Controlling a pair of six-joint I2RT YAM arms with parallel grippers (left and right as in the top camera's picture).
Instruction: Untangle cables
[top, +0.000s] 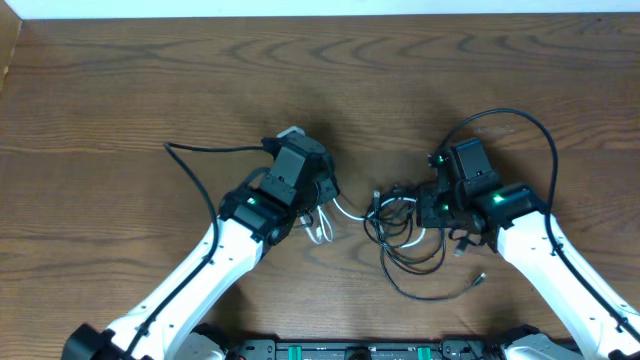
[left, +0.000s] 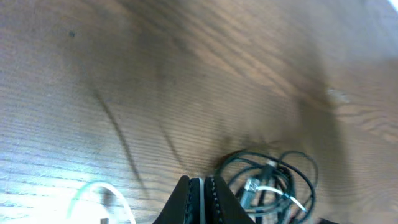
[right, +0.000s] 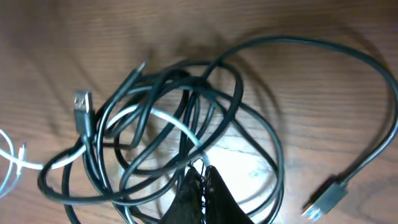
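My right hand (right: 200, 171) is pinched shut against the cables (top: 400, 228), centre-right; the white cable (top: 348, 212) runs left toward my shut left hand (left: 199, 186).

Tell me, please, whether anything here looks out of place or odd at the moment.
Yes: the black cables lie tangled in overlapping loops by the right gripper, with the white cable threaded through them and trailing toward the left gripper. Nothing looks damaged or spilled.

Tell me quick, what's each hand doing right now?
Left hand: closed, apparently pinching the white cable.
Right hand: closed, tips in the black cables; a grip cannot be told.
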